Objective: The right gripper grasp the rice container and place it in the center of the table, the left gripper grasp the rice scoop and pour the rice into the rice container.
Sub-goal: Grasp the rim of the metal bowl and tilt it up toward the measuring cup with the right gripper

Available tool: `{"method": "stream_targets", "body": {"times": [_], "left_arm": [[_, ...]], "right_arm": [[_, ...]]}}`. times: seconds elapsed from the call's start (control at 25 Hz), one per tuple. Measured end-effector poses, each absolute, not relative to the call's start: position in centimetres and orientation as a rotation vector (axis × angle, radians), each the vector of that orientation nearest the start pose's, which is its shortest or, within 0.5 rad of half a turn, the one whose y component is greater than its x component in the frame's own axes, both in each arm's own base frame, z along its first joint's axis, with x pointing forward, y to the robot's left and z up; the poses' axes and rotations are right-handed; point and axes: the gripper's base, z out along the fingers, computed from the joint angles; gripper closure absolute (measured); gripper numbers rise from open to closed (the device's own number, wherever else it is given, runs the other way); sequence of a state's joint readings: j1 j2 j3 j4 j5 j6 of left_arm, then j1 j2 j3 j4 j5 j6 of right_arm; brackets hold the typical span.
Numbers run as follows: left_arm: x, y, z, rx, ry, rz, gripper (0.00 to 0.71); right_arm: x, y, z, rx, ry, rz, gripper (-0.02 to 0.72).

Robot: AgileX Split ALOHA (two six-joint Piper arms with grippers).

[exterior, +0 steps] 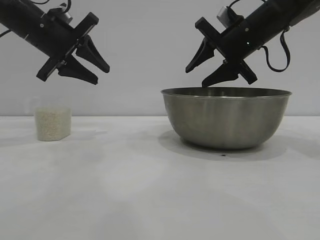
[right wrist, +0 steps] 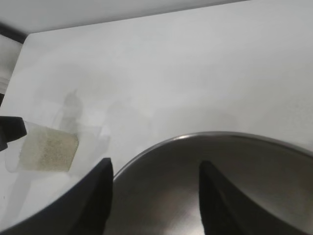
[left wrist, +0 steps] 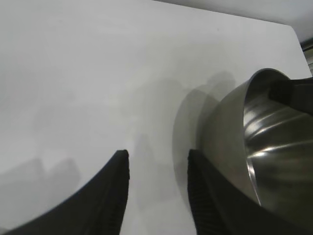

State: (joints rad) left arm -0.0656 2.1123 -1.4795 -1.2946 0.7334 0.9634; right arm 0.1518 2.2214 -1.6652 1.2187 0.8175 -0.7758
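The rice container [exterior: 227,119], a big steel bowl, stands on the white table [exterior: 125,190] right of centre. My right gripper [exterior: 196,77] hangs open just above its far-left rim and touches nothing. From the right wrist, that gripper [right wrist: 155,163] has one finger outside the bowl's [right wrist: 225,191] rim and one over its inside. The rice scoop [exterior: 52,123], a clear cup full of white rice [exterior: 51,126], stands at the far left, also seen as the cup [right wrist: 48,151]. My left gripper [exterior: 101,75] is open and empty, high up and right of the scoop. From its wrist, that gripper [left wrist: 157,152] has the bowl [left wrist: 230,142] beside it.
A tip of the left gripper [right wrist: 11,131] shows beside the scoop in the right wrist view. Bare white table lies between scoop and bowl and along the front. A plain grey wall stands behind the table.
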Motion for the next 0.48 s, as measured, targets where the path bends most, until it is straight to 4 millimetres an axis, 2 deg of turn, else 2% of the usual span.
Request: {"method": "stream_targets", "body": {"times": [0.48], "left_arm": [[44.54,-9.12,18.53,0.173,2.326,-1.026,0.469]], "right_arm": [[46.3,13.59,18.25,-0.198,2.382,1.152,0.325]]}}
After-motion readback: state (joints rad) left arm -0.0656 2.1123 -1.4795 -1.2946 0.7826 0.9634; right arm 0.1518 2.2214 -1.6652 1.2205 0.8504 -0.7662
